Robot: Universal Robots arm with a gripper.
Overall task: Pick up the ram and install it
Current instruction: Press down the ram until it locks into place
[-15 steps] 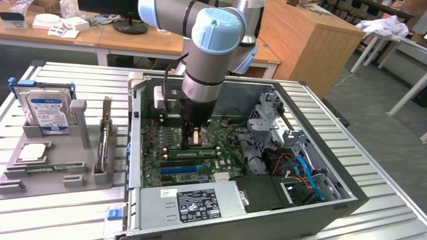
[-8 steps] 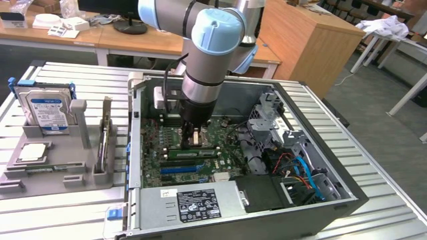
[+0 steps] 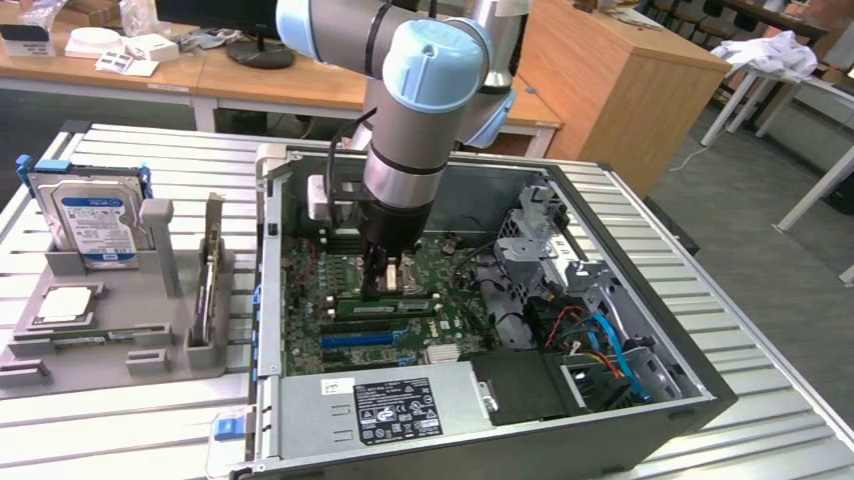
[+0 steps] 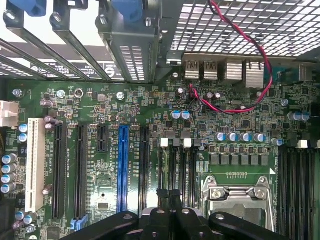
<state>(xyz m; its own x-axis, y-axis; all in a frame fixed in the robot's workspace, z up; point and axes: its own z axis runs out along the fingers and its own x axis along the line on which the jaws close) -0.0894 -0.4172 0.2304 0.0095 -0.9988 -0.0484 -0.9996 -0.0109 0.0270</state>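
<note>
Single arm lowered into the open grey computer case (image 3: 641, 400) on the ribbed metal worktop (image 3: 120, 430). The gripper (image 3: 379, 283) hangs over the green motherboard (image 4: 200, 125), jaws clenched together and holding nothing. The ram, a long thin green circuit-board stick (image 3: 387, 305), stands on edge directly beneath the jaws in a black memory slot, its long axis running toward the exterior view's right.

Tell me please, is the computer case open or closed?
Open: the computer case has no panel over it, so its motherboard and cables lie exposed, and the gripper reaches down inside.
</note>
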